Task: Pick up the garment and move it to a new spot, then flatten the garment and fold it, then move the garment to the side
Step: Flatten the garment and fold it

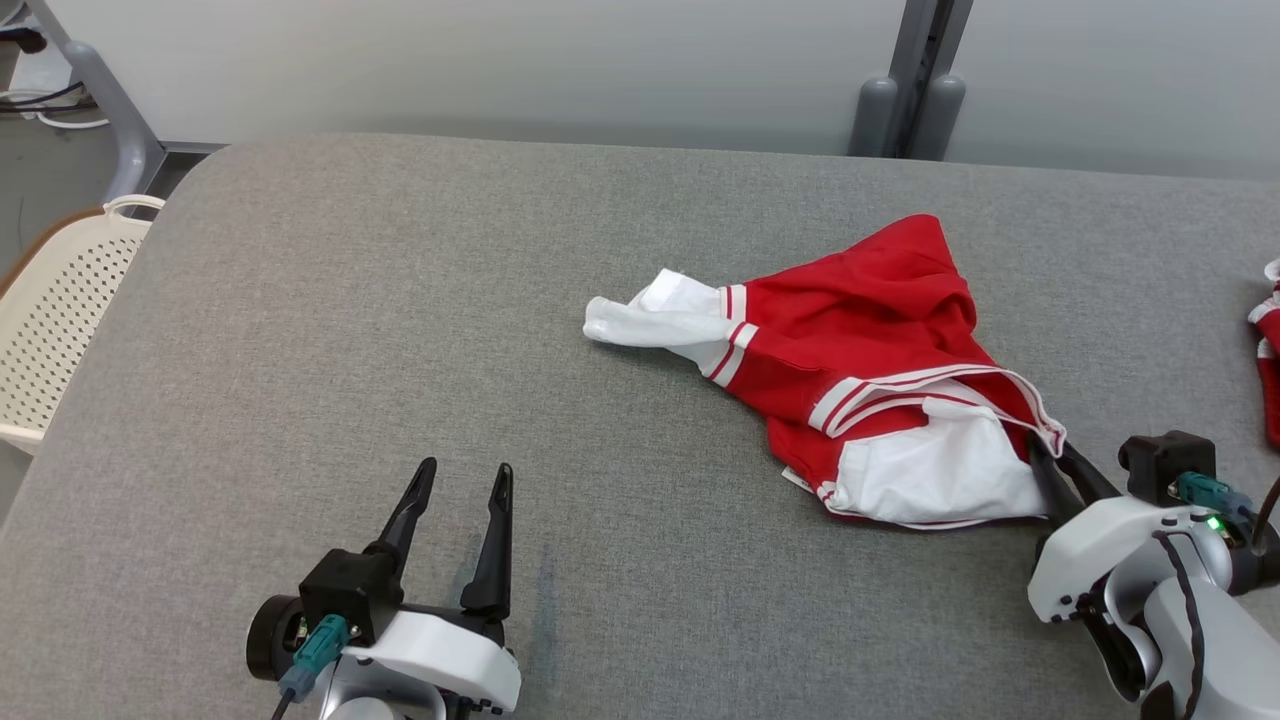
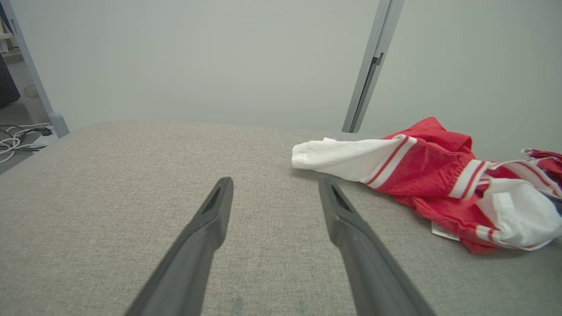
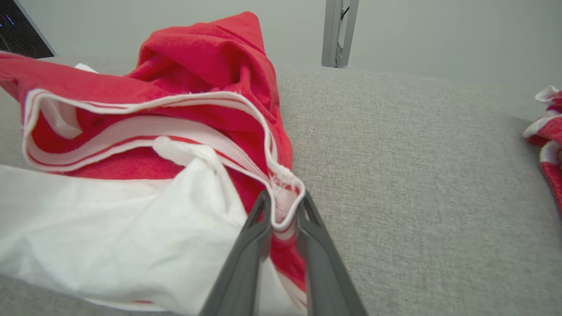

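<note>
Grey woven cloth covers the table. From the head view, the red and white garment lies crumpled in the right half, nearer the right edge than the left. One white end reaches toward the middle of the table. It may be a sports shirt, though it is too bunched to say. The right gripper comes in from the near right corner, and its tips meet the garment's near right corner at the striped hem. The left gripper sits by the near edge, left of centre and well apart from the garment, with its fingers spread wide. A cream perforated basket stands off the table's left edge. A second red and white cloth lies at the right edge.

In the left wrist view, the left gripper is wide open over bare table. The garment lies off to the right of its fingers, not touching them.

In the right wrist view, the right gripper is narrowed onto a fold of the white-edged hem. Both fingers press against it, so it holds the garment. The rest of the garment spreads left and ahead of the gripper. The second cloth lies apart at the right.
</note>
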